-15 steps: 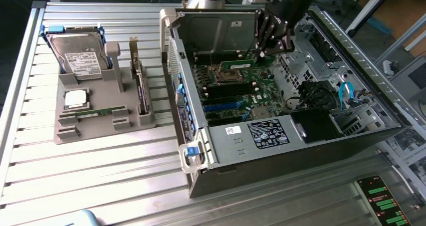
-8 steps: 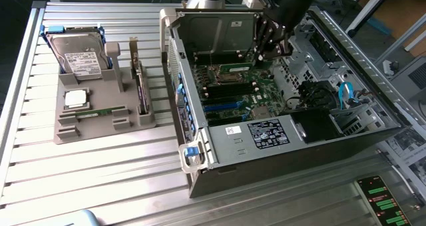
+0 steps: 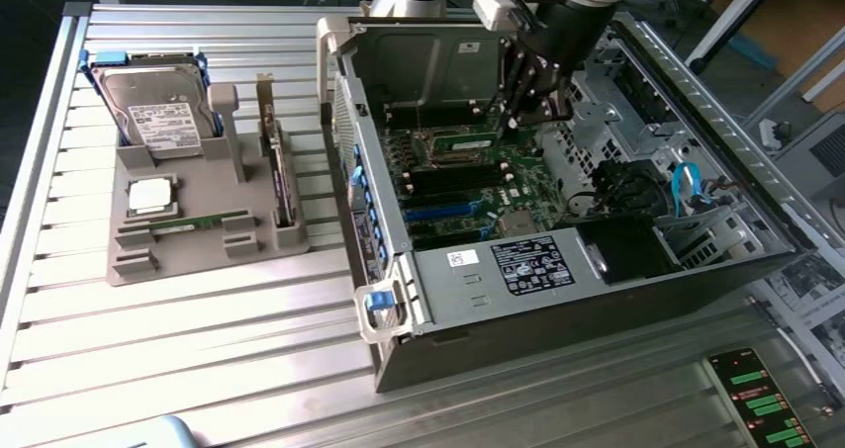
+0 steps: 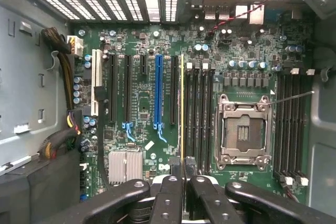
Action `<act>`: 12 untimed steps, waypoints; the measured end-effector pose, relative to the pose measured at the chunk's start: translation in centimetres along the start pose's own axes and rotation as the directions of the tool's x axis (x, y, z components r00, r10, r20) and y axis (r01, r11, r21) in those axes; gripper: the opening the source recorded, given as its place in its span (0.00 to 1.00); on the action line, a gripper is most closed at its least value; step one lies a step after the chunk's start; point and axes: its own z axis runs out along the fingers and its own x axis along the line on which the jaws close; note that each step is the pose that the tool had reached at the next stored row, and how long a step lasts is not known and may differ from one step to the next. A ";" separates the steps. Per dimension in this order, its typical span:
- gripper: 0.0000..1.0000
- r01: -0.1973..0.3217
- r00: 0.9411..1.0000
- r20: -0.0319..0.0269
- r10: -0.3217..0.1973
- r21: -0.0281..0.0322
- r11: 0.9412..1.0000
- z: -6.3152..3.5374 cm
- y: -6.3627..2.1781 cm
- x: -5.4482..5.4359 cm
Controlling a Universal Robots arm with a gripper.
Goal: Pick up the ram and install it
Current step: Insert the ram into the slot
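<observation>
The work stands on a table [image 3: 198, 349] of ribbed metal slats, with an open computer case [image 3: 555, 329] lying on its side at the exterior view's right and a grey holder [image 3: 198, 260] at the exterior view's left. My tool [image 3: 535, 107] is reaching down inside the case, over the far part of the motherboard [image 4: 136, 124]. In the wrist view I see the two fingers [image 4: 173, 187] closed together on the ram [image 4: 182, 103], which I look at from its edge, so it appears as one thin yellow-green line running away from the tool. So I judge that the picking up is done. The ram is lined up along the group of black memory slots [image 4: 195, 119] beside the empty processor socket [image 4: 244, 129], at the slot of that group which is farthest from the socket. I cannot tell whether its lower edge has entered the slot or hangs just above it, and I see no sign that it is pressed home, so I count the installing as not finished. In the holder another green memory stick [image 3: 185, 223] stands on its long edge, near a silver processor chip [image 3: 149, 196], with a hard drive [image 3: 156, 112] at the far end.
</observation>
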 end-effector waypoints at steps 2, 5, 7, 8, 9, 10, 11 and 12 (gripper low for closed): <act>0.12 0.000 1.000 0.000 0.000 0.000 1.000 0.38 -0.01 0.0; 0.12 0.000 1.000 0.000 0.000 0.000 1.000 0.93 -0.02 0.0; 0.12 0.000 1.000 0.000 0.000 0.000 1.000 1.27 -0.03 0.0; 0.12 0.000 1.000 0.000 0.000 0.000 1.000 1.54 -0.04 0.0; 0.12 0.000 1.000 0.000 0.000 0.000 1.000 1.72 -0.04 0.0; 0.12 0.000 1.000 0.000 0.000 0.000 1.000 1.92 -0.04 0.0; 0.12 0.000 1.000 0.000 0.000 0.000 1.000 2.09 -0.05 0.0; 0.12 -0.002 1.000 0.000 0.002 0.000 1.000 2.38 -0.05 0.0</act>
